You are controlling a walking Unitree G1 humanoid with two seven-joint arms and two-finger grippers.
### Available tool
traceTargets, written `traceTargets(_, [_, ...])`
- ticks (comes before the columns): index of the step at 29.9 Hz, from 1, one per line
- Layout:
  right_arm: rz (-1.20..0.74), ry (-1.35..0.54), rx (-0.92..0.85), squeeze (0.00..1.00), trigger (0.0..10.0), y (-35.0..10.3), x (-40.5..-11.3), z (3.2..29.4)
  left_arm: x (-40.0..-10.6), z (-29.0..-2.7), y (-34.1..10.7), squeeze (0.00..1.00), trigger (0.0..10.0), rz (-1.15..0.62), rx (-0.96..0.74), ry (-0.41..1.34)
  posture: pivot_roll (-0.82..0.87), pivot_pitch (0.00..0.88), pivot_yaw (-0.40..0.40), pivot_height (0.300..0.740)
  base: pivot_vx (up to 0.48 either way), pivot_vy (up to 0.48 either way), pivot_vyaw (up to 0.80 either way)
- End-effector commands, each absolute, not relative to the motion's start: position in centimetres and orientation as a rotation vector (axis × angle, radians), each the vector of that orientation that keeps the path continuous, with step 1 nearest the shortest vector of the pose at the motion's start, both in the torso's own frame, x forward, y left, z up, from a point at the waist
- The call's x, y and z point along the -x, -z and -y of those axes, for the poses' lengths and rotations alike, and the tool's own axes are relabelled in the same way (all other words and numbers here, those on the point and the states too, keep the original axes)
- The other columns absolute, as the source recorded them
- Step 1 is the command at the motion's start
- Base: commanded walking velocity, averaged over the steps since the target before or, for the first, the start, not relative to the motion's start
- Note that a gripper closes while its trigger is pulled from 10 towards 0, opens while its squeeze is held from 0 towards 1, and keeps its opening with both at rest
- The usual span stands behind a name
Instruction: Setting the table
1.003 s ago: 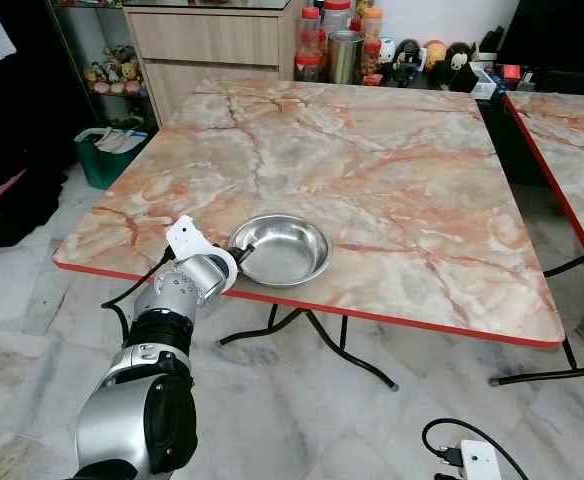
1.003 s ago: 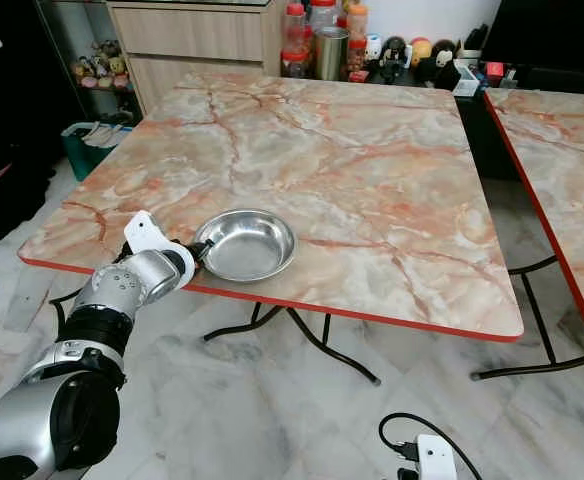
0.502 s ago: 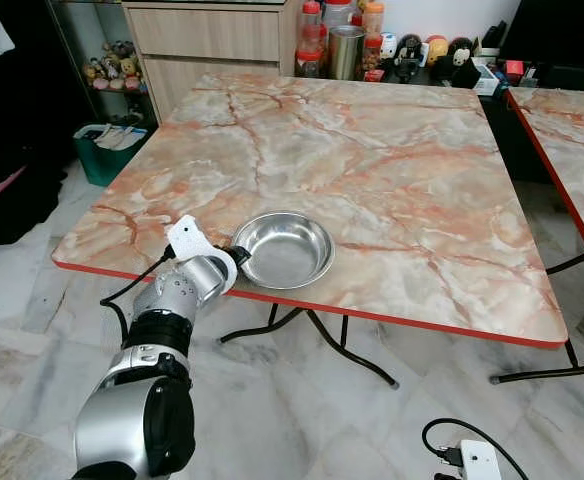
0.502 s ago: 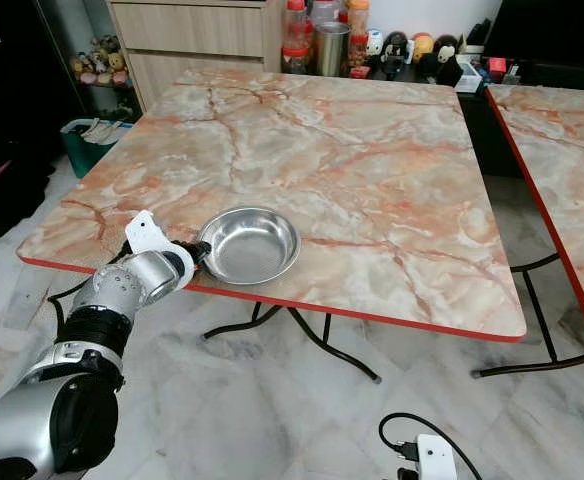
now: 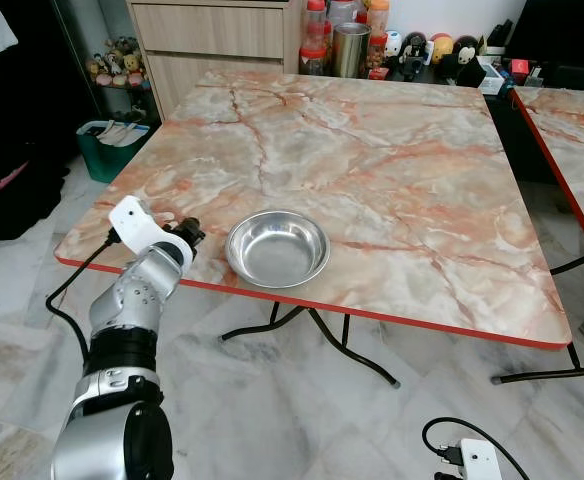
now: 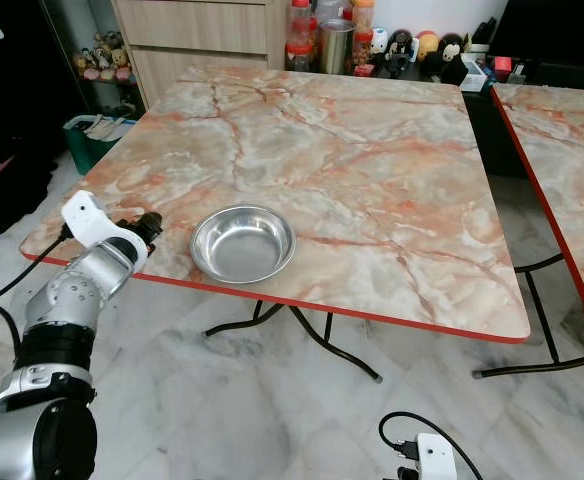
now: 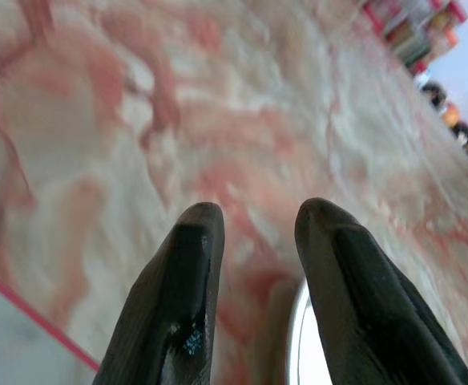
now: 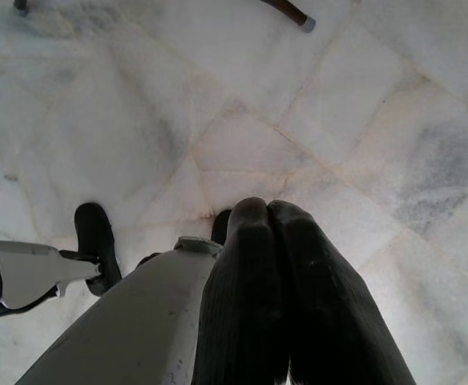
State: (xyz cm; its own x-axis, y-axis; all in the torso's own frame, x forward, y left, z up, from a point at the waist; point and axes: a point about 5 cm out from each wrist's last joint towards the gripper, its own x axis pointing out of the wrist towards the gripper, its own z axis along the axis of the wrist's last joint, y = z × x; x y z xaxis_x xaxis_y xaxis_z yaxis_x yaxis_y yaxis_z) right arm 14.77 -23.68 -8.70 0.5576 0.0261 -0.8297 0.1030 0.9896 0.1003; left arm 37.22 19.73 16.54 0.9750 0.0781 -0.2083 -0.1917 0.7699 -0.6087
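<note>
the steel bowl [image 5: 278,248] stands upright on the marble worktop [image 5: 372,160], close to the near red edge and a little toward the robot's left. this looks like a sensible place for one setting, because a seated person could reach it there, and it sits fully on the top with no part over the edge.

the left gripper [image 5: 187,232] hovers near the same edge, just beside the bowl on its left side and not touching it. in the left wrist view its jaws are spread with a gap between them, holding nothing, and the bowl rim [image 7: 298,337] shows close by. i judge the bowl is set down and free, so the arm has no reason to grip.

the right gripper [image 8: 276,265] hangs idle and points down at the floor [image 8: 362,104], its jaws pressed together and empty.

the worktop is a square folding one with orange-veined marble pattern and thin black legs. a second similar top [image 5: 577,140] stands to the right. behind are a wooden cabinet [image 5: 212,40], jars and a metal canister [image 5: 350,48], small figures, and a green bin [image 5: 112,150] at the left. the floor is pale marble tiles.
</note>
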Motion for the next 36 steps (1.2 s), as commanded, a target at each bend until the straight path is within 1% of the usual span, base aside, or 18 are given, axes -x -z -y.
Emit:
traceTargets(1, [-0.988, 0.048, -0.138, 0.00, 10.0, 8.7, -14.5, 24.0, -36.6, -22.2, -16.7, 0.00, 10.0, -0.106, 0.530, -0.226, 0.05, 0.051, -0.011, 0.740, 0.000, 0.000, 0.00])
traceTargets(3, [-0.989, 0.048, -0.137, 0.00, 10.0, 8.7, -14.5, 24.0, -36.0, -23.9, -16.0, 0.00, 10.0, -0.105, 0.302, -0.296, 0.05, 0.049, -0.010, 0.740, 0.000, 0.000, 0.00])
traceTargets(4, [-0.988, 0.048, -0.138, 0.00, 10.0, 8.7, -14.5, 24.0, -35.2, -25.6, -15.3, 0.00, 10.0, -0.101, 0.076, -0.358, 0.05, 0.049, -0.009, 0.740, 0.000, 0.000, 0.00])
traceTargets(5, [-0.988, 0.048, -0.138, 0.00, 10.0, 8.7, -14.5, 24.0, -35.2, -25.6, -15.3, 0.00, 10.0, -0.101, 0.076, -0.358, 0.05, 0.049, -0.009, 0.740, 0.000, 0.000, 0.00])
traceTargets(6, [-0.988, 0.048, -0.139, 0.00, 10.0, 8.7, -14.5, 24.0, -34.3, -27.3, -14.2, 0.00, 10.0, -0.123, -0.027, -0.424, 0.05, 0.046, -0.008, 0.740, 0.000, 0.000, 0.00])
traceTargets(8, [-0.988, 0.047, -0.139, 0.00, 10.0, 8.7, -14.5, 24.0, -33.1, -29.1, -13.0, 0.00, 10.0, -0.148, -0.018, -0.531, 0.06, 0.045, -0.007, 0.740, 0.000, 0.000, 0.00])
traceTargets(11, [-0.989, 0.046, -0.138, 0.00, 10.0, 8.7, -14.5, 23.9, -30.3, -31.9, -10.4, 0.00, 10.0, -0.219, -0.210, -0.665, 0.06, 0.043, -0.007, 0.740, 0.000, 0.000, 0.00])
traceTargets(15, [-0.991, 0.045, -0.137, 0.00, 10.0, 8.8, -14.4, 24.0, -27.4, -33.1, -7.1, 0.00, 10.0, -0.316, -0.214, -0.769, 0.06, 0.034, -0.006, 0.740, 0.000, 0.000, 0.00])
traceTargets(18, [-0.992, 0.045, -0.137, 0.00, 10.0, 8.8, -14.3, 24.0, -26.5, -33.3, -5.9, 0.00, 10.0, -0.344, -0.211, -0.797, 0.05, 0.028, -0.003, 0.740, 0.000, 0.000, 0.00])
traceTargets(19, [-0.992, 0.046, -0.136, 0.00, 10.0, 8.8, -14.3, 24.0, -25.7, -33.3, -4.6, 0.00, 10.0, -0.396, -0.214, -0.807, 0.05, 0.027, -0.003, 0.740, 0.000, 0.000, 0.00])
traceTargets(21, [-0.993, 0.046, -0.136, 0.00, 10.0, 8.8, -14.3, 24.0, -25.0, -32.8, -2.8, 0.00, 10.0, -0.467, -0.205, -0.777, 0.05, 0.022, -0.002, 0.740, 0.000, 0.000, 0.00])
traceTargets(22, [-0.994, 0.046, -0.136, 0.00, 10.0, 8.8, -14.2, 24.0, -24.8, -32.1, -1.7, 0.00, 10.0, -0.527, -0.196, -0.717, 0.05, 0.022, -0.002, 0.740, 0.000, 0.000, 0.00])
traceTargets(23, [-0.995, 0.043, -0.135, 0.00, 10.0, 8.8, -14.2, 24.0, -24.5, -30.3, 0.1, 0.00, 10.0, -0.615, -0.189, -0.582, 0.05, 0.016, -0.002, 0.740, 0.000, 0.000, 0.00])
traceTargets(26, [-0.996, 0.043, -0.135, 0.00, 10.0, 8.8, -14.2, 24.0, -24.4, -29.0, 1.1, 0.00, 10.0, -0.656, -0.185, -0.489, 0.05, 0.012, -0.002, 0.740, 0.000, 0.000, 0.00])
traceTargets(27, [-0.998, 0.040, -0.131, 0.00, 10.0, 8.8, -14.2, 24.0, -24.1, -27.0, 2.4, 0.00, 10.0, -0.701, -0.141, -0.360, 0.04, 0.009, 0.001, 0.740, 0.000, 0.000, 0.00])
traceTargets(28, [-0.998, 0.040, -0.131, 0.00, 10.0, 8.8, -14.2, 24.0, -24.1, -27.0, 2.4, 0.00, 10.0, -0.701, -0.141, -0.360, 0.04, 0.009, 0.001, 0.740, 0.000, 0.000, 0.00])
traceTargets(29, [-0.997, 0.034, -0.134, 0.00, 10.0, 8.9, -14.1, 23.9, -23.6, -25.2, 3.5, 0.00, 10.0, -0.739, -0.091, -0.266, 0.04, 0.004, -0.001, 0.740, 0.000, 0.000, 0.00])
traceTargets(36, [-1.003, 0.040, -0.122, 0.00, 10.0, 8.9, -13.9, 24.1, -21.8, -22.6, 5.8, 0.00, 10.0, -0.843, -0.074, -0.219, 0.01, 0.000, -0.007, 0.740, 0.000, 0.000, 0.00])
